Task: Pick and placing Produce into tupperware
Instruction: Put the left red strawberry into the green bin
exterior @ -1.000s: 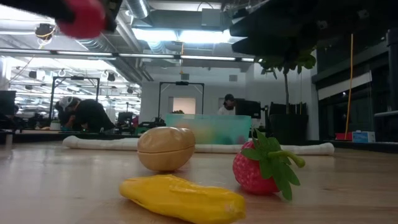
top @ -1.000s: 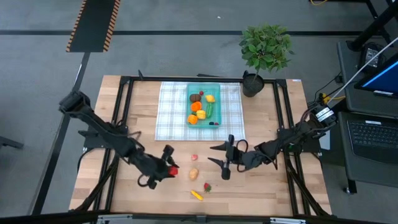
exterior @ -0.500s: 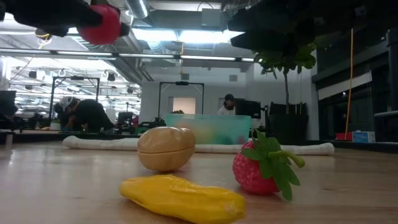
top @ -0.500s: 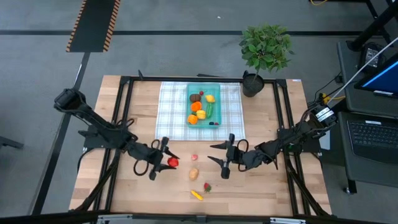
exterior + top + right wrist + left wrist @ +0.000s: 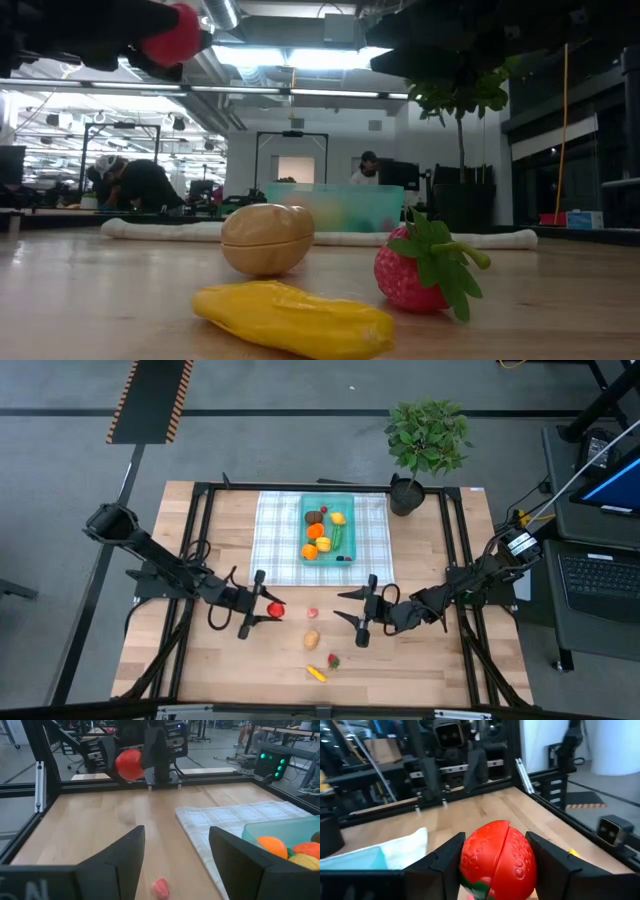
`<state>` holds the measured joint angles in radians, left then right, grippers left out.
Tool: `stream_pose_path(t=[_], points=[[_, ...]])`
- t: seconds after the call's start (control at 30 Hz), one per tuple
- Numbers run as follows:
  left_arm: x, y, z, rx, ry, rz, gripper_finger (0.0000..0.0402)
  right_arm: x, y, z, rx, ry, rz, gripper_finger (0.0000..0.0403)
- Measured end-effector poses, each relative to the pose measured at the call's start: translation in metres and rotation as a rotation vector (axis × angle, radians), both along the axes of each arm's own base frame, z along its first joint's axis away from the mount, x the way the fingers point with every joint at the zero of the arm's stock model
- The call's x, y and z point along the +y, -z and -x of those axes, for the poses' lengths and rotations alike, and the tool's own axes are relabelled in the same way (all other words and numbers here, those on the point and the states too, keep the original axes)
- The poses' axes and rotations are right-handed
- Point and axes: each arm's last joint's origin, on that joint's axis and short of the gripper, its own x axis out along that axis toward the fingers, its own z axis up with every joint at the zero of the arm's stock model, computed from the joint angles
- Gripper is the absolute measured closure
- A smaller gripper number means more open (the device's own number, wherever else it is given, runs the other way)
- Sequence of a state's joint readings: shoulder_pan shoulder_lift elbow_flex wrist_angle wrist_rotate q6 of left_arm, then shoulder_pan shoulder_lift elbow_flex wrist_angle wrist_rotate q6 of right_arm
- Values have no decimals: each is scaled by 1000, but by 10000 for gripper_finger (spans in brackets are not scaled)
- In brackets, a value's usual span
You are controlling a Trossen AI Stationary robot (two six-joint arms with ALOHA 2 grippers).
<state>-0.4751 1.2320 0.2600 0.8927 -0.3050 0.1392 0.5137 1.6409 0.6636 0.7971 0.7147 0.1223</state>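
Wooden table point(image 5: 440, 660); checked cloth point(image 5: 275, 540) at 12 under tupperware point(image 5: 346, 500). Left gripper point(image 5: 262, 606) clamps red strawberry point(image 5: 274, 609) aloft; right gripper point(image 5: 358, 612) gaping, empty. Office behind.

The left gripper point(image 5: 263, 607) clamps a red fruit point(image 5: 274, 609). The right gripper point(image 5: 352, 614) has its fingers apart with nothing between them; a pink piece point(image 5: 313, 614) and a potato point(image 5: 312, 639) lie between the two grippers.
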Motion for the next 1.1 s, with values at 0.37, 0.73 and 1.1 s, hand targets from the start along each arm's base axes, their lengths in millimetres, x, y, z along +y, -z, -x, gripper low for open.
stream_pose_path(t=[0.37,0.73,1.1], points=[[20,0,-6,-7,-291,71,223,-4,-2,-1,-20,68,-5,180],[41,0,-12,-13,-397,123,224,-15,-2,-4,-27,192,13,180],[56,-2,-16,-27,-451,131,224,-16,-2,-4,-22,194,22,180]])
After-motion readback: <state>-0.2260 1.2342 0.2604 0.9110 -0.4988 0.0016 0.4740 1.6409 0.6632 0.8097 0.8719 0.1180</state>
